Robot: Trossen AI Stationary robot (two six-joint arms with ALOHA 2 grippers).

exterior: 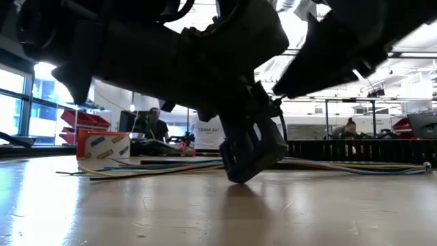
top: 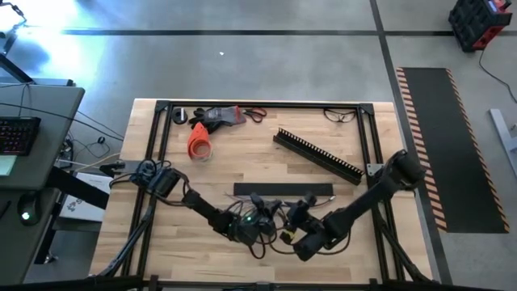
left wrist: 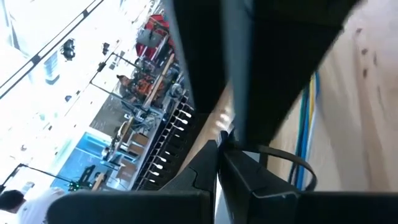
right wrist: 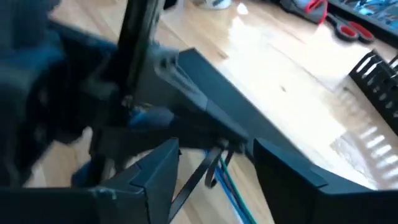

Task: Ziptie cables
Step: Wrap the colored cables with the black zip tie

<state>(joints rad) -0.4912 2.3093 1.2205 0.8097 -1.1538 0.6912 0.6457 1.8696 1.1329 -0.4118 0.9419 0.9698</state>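
Both grippers meet just in front of the flat black bar (top: 283,190), low over the wooden table (top: 242,153), probably so one can steady the bundle while the other works the tie. The left gripper (top: 257,223) is fully closed, and its wrist view shows a thin black zip tie (left wrist: 292,163) looping out beside its fingers, though whether it pinches the tie I cannot tell. The right gripper (right wrist: 214,163) stands fairly wide, its 2 matte black fingers straddling the zip tie's tail well above the cables (right wrist: 230,183): thin, glossy blue, green and dark strands lying flat on the pale grained wood. Behind the bar lies a rigid, comb-toothed black channel (top: 317,153).
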